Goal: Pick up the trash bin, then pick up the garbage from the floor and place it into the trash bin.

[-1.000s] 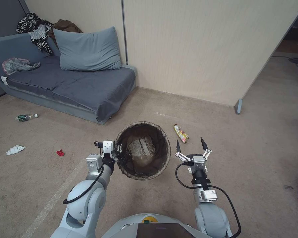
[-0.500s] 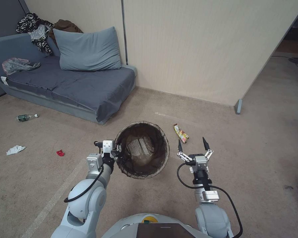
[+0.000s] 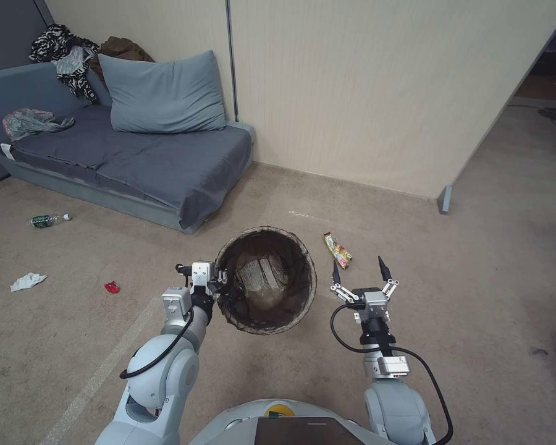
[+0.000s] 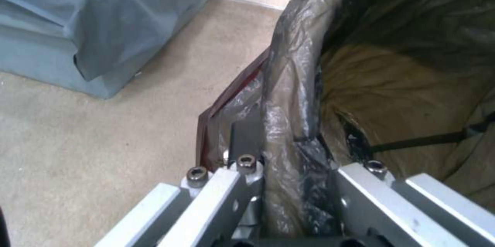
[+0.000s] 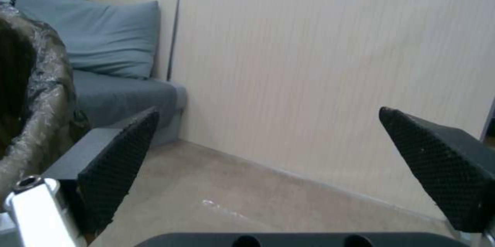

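Head view: on beige carpet (image 3: 475,346) beside a grey sofa (image 3: 136,161) and cream panel wall (image 3: 364,86), the left hand (image 3: 219,285) pinches the lined rim of the trash bin (image 3: 267,281), held tilted; the right hand (image 3: 359,270) hangs spread near a yellow wrapper (image 3: 338,249); bottle (image 3: 46,219), tissue (image 3: 28,281) and a red scrap (image 3: 112,287) lie leftward

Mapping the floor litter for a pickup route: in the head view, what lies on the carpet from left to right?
White tissue → green-labelled bottle → red scrap → yellow snack wrapper.
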Motion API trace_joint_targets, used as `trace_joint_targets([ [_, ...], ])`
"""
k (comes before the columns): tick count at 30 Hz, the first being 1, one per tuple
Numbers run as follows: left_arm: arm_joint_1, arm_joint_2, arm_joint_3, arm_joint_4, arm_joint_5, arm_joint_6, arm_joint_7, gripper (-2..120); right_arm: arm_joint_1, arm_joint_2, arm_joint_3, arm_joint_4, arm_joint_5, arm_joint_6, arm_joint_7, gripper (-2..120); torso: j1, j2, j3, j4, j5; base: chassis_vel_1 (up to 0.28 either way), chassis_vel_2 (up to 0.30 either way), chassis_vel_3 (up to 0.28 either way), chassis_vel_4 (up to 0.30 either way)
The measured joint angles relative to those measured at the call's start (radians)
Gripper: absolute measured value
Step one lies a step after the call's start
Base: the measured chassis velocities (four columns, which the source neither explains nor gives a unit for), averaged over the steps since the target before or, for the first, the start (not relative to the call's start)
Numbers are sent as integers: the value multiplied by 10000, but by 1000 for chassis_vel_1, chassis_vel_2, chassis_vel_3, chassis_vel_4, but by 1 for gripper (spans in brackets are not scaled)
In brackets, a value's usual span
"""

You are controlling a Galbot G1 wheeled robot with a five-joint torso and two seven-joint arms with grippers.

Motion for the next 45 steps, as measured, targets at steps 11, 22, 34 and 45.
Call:
trace_joint_targets([
  [11,2,6,-7,0,8,-35,10,0,12,0,18,-26,43,10,-20,100,-1,1,0,1,1,-158,164,164,-164],
  [22,-1,38,-7,59,30,-87,8,0,52,-1,58,-133,73,99,-119,100,0,0,2,2,1,-74,79,84,-75],
  [34,41,109,2,-54,3,-85,8,0,563,1,145,-382,78,18,-4,100,-1,0,0,-2,0,0,0,0,0],
  [45,-186,376,56,64,-284,-90,177,0,2466,-148,444,-1673,1206,-2616,555,100,0,0,1,1,0,0,0,0,0],
])
